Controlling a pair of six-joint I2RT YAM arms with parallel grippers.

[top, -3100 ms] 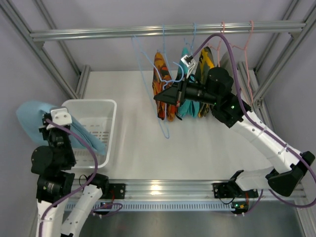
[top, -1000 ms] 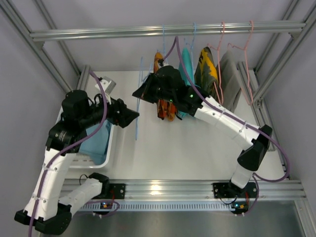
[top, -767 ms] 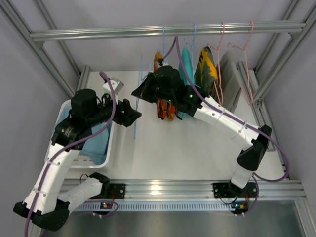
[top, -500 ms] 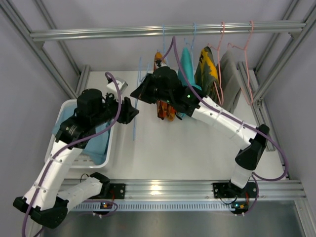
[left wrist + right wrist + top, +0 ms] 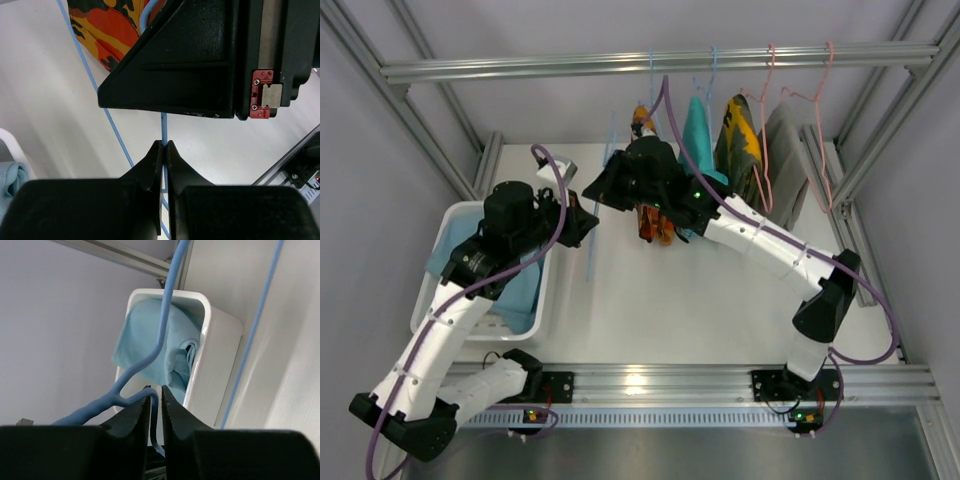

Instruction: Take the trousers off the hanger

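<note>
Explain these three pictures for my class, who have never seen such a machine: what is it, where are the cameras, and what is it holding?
Two robot arms stand at a table's edge. One picture looks down from above; the other two come from cameras on each wrist. The left gripper and right gripper both pinch a thin blue wire hanger. The light blue trousers already lie in a white basket on the table. Other clothes hang from a rail.

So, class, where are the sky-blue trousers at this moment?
In the top view, the trousers lie bunched inside the white basket on the left side of the table.
</note>
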